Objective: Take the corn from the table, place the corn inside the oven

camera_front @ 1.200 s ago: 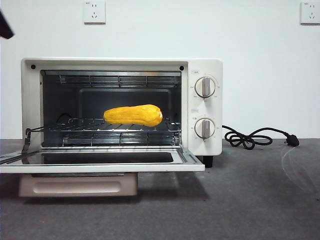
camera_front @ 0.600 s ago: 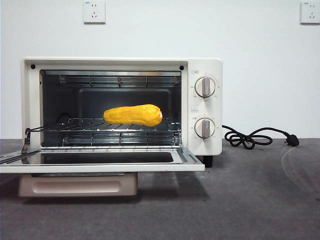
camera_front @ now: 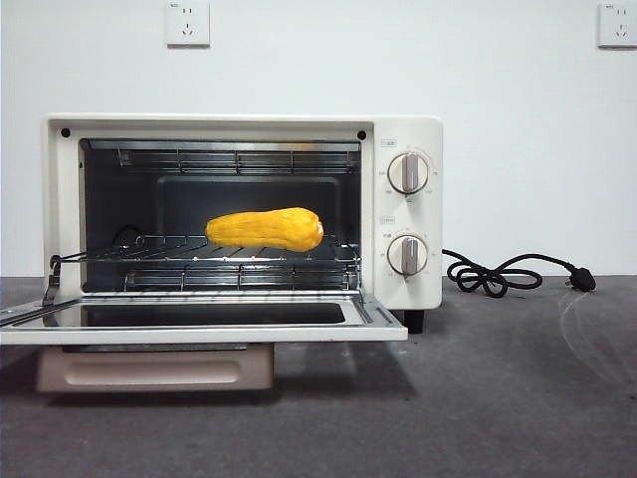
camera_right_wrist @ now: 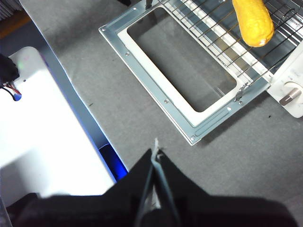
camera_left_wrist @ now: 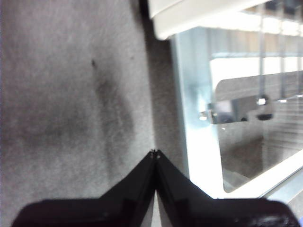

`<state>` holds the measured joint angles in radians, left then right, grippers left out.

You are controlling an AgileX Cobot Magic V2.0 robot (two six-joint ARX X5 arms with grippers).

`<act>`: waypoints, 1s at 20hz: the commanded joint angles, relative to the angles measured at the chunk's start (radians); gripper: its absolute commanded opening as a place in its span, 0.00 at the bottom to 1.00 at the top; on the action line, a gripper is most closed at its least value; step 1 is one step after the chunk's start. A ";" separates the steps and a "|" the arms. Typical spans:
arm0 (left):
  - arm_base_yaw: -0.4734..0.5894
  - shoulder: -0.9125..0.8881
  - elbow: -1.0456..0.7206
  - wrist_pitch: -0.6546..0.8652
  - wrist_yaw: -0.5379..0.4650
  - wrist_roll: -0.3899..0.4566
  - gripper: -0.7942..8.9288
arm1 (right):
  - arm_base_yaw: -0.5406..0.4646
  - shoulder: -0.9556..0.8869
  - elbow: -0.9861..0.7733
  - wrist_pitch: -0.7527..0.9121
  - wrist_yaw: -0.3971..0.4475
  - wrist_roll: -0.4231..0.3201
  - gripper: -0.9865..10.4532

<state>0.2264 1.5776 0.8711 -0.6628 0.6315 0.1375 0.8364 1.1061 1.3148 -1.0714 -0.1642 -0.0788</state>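
Observation:
The yellow-orange corn (camera_front: pixel 265 228) lies on the wire rack inside the cream-white oven (camera_front: pixel 410 214), whose door (camera_front: pixel 199 321) hangs open and flat. The right wrist view looks down on the corn (camera_right_wrist: pixel 253 20) on the rack and on the open door (camera_right_wrist: pixel 184 75). My right gripper (camera_right_wrist: pixel 155 153) is shut and empty above the grey table (camera_right_wrist: pixel 118 99), well in front of the door. My left gripper (camera_left_wrist: pixel 155 153) is shut and empty over the table (camera_left_wrist: pixel 66 94) beside the open door's edge (camera_left_wrist: pixel 199 142). Neither gripper shows in the front view.
The oven's black cord and plug (camera_front: pixel 518 274) lie on the table to the right of the oven. Two wall sockets (camera_front: pixel 187 24) sit on the white wall behind. A white panel (camera_right_wrist: pixel 42 132) lies beyond the table's edge in the right wrist view.
A black arm tip at the front view's top left corner one second ago has gone out of view. The corn and oven have not moved.

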 commanded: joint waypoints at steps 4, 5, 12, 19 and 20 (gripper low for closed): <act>-0.034 0.044 -0.012 -0.030 0.003 -0.001 0.07 | 0.000 0.002 0.001 0.029 0.000 -0.008 0.07; -0.043 0.046 -0.012 -0.034 0.003 0.004 0.07 | 0.000 0.002 0.001 0.030 0.000 -0.008 0.07; -0.084 0.046 -0.012 -0.102 -0.003 0.051 0.07 | 0.000 0.002 0.001 0.031 0.000 -0.008 0.07; -0.078 0.046 -0.012 -0.160 0.118 0.080 0.07 | 0.000 0.002 0.001 0.027 -0.001 -0.008 0.07; -0.075 0.046 -0.012 -0.161 0.144 0.080 0.07 | 0.000 0.002 0.001 0.027 -0.001 -0.008 0.07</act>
<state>0.1585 1.6196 0.8650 -0.8257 0.7044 0.1936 0.8364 1.1061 1.3148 -1.0489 -0.1642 -0.0792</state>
